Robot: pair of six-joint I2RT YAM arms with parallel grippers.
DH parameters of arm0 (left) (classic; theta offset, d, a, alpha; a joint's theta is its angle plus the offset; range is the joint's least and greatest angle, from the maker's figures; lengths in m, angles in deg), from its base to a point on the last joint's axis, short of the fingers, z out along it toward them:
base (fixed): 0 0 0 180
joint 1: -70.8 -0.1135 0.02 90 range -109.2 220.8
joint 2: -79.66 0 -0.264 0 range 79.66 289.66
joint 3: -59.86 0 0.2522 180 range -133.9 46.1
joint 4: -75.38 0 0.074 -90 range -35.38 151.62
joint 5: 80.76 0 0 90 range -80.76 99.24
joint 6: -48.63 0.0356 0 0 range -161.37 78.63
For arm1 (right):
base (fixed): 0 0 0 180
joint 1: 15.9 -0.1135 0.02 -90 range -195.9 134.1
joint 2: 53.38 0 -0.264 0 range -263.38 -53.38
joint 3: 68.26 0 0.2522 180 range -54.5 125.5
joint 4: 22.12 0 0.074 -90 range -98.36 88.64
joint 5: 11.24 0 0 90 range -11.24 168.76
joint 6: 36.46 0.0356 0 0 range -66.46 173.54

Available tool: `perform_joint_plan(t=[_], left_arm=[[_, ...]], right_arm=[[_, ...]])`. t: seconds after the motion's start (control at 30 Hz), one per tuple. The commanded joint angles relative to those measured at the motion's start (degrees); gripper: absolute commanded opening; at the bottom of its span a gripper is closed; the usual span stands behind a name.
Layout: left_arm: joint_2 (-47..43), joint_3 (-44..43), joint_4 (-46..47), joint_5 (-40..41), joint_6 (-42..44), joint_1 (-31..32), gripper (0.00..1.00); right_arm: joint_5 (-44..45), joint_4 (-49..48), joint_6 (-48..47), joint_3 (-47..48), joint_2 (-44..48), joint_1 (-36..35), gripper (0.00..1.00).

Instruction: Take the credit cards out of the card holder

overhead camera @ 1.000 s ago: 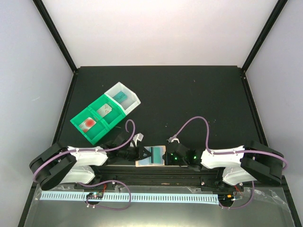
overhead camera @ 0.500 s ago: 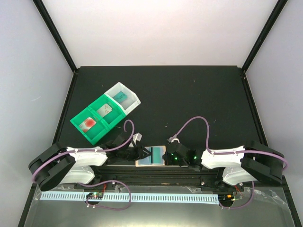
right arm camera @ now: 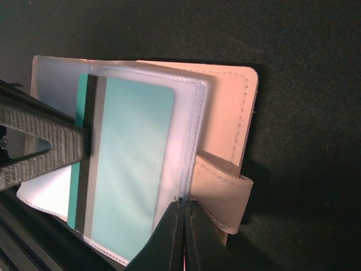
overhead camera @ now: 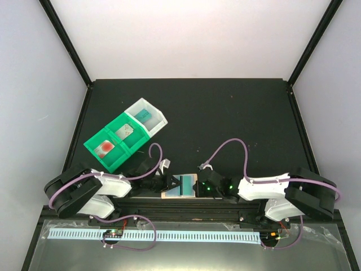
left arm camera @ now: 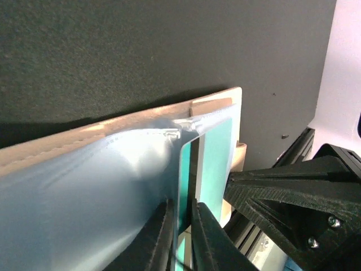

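The stitched peach-tan card holder (overhead camera: pixel 179 187) is lying flat at six o'clock on the matte black worktop (overhead camera: pixel 225 118); the left claw (left arm camera: pixel 181 237) is pinching the thin edge of a glossy teal card (right arm camera: pixel 132 158); the right claw (right arm camera: pixel 183 231) is clenching the holder's clear plastic sleeve (right arm camera: pixel 189 135) by its rim.

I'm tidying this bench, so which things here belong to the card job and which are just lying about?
Job: card holder; teal card in its sleeve; left gripper shut on that card; right gripper clamping the holder's sleeve; three cards lying in the green bins and white bin.
Lying about: white perforated strip; purple cables.
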Motion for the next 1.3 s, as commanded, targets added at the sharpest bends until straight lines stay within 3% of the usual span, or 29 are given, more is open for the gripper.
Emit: perform_joint_plan(t=[0.0,0.07,0.43,0.83,1.1,1.27], left_arm=[[1.0,2.02,7.14,-0.98,-2.93,0.91,0.07],[-0.19,2.24,5.74,-0.04,-2.78,0.89,0.02],[-10.34,1.32,-8.48,6.9,0.57,0.5,0.01],[-23.3,-2.3,-29.14,12.86,5.54,-1.28,0.02],[-28.53,-3.87,-36.64,14.88,7.95,-1.78,0.02],[-30.03,-4.31,-39.41,14.82,9.41,-2.2,0.02]], right_arm=[[0.17,-0.07,0.73,-0.52,-2.31,-0.32,0.01],[0.28,-0.2,0.91,-0.75,-2.29,-0.39,0.01],[2.86,1.18,3.43,-1.62,-4.22,-0.34,0.01],[8.47,5.51,5.26,-3.69,1.23,-0.31,0.01],[13.58,11.31,4.52,-2.54,6.64,0.19,0.01],[11.7,11.54,0.77,-0.76,8.72,0.31,0.03]])
